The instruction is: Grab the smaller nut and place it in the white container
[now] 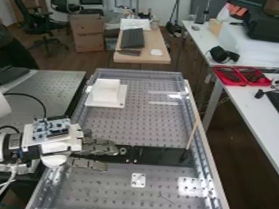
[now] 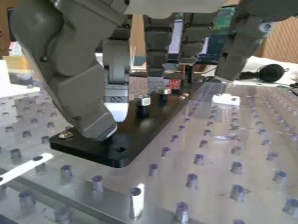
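In the high view the hand (image 1: 98, 149) lies over the left end of the black bar (image 1: 157, 156), its fingers straight and pointing right. A nut (image 1: 123, 151) shows just beyond the fingertips. The white container (image 1: 106, 93) stands farther up the bench. In the wrist view the hand (image 2: 76, 82) is open, with its thumb bent slightly down over the near end of the bar (image 2: 126, 142). A round metal part (image 2: 143, 100) sits on a black post near the thumb tip, and another round metal part (image 2: 163, 91) stands behind it. Which nuts these are, I cannot tell.
A small white block (image 1: 138, 180) is fixed to the perforated bench plate below the bar. A thin wooden stick (image 1: 193, 131) leans over the bar's right end. Metal rails (image 1: 203, 140) edge the bench. Red trays (image 1: 241, 75) lie on the side table.
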Controlling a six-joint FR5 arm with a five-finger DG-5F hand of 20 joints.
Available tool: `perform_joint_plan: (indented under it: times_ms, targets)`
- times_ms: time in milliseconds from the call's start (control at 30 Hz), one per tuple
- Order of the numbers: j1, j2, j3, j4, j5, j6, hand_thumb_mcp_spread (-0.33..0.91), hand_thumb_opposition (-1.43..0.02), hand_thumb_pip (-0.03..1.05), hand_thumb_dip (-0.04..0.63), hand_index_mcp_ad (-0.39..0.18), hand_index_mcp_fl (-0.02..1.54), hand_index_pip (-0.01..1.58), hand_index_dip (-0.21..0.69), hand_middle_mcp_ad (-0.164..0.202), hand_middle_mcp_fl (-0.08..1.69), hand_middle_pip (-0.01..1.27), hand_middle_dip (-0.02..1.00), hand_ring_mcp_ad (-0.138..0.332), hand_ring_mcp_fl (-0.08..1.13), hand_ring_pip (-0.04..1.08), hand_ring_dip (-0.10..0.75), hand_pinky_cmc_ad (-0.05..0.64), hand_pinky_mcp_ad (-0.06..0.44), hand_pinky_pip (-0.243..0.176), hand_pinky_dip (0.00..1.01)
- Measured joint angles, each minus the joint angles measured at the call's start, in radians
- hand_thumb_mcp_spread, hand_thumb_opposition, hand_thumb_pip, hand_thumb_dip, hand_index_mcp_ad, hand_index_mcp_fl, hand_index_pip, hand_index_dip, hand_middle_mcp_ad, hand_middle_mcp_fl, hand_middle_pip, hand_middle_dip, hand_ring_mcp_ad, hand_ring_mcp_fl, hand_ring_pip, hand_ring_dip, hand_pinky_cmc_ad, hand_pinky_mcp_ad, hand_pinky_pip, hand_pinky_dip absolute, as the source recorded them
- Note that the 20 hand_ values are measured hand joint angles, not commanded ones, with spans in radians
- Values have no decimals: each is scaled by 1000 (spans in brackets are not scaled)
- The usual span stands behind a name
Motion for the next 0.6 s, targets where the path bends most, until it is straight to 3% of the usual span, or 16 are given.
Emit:
perform_joint_plan:
  times_ms: [600]
  targets:
    - [4, -3, -1, 13, 7, 12, 412, -853, 717, 251, -178, 190, 1553, 110, 31, 148, 120, 202, 99, 3, 98, 82, 344, 283, -10, 314]
